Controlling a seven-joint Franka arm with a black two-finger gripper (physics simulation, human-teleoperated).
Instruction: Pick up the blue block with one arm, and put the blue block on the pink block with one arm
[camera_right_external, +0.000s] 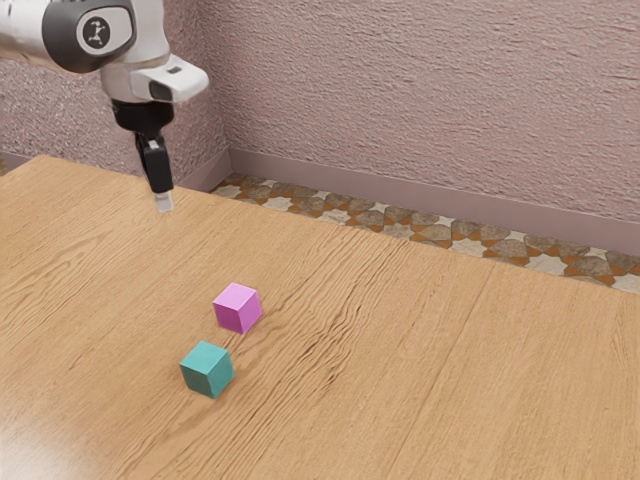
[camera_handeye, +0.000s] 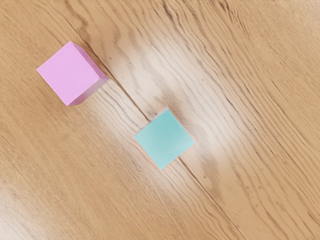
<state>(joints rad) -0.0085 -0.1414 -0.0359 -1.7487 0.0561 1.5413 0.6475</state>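
Note:
The blue block (camera_right_external: 207, 368), teal in colour, rests on the wooden table (camera_right_external: 420, 380) toward the front. The pink block (camera_right_external: 237, 307) sits just behind it, a short gap apart. My gripper (camera_right_external: 163, 205) hangs high above the table, up and toward the exterior view's left of both blocks, pointing down with nothing in it. From the wrist view I look down on the blue block (camera_handeye: 164, 138) near the centre and the pink block (camera_handeye: 70, 73) off to one side, both flat on the wood.
A pink textured wall (camera_right_external: 420, 90) with a baseboard runs behind the table, above a strip of patterned floor (camera_right_external: 430, 230). The table's far edge crosses diagonally behind the gripper. Open wood surrounds both blocks.

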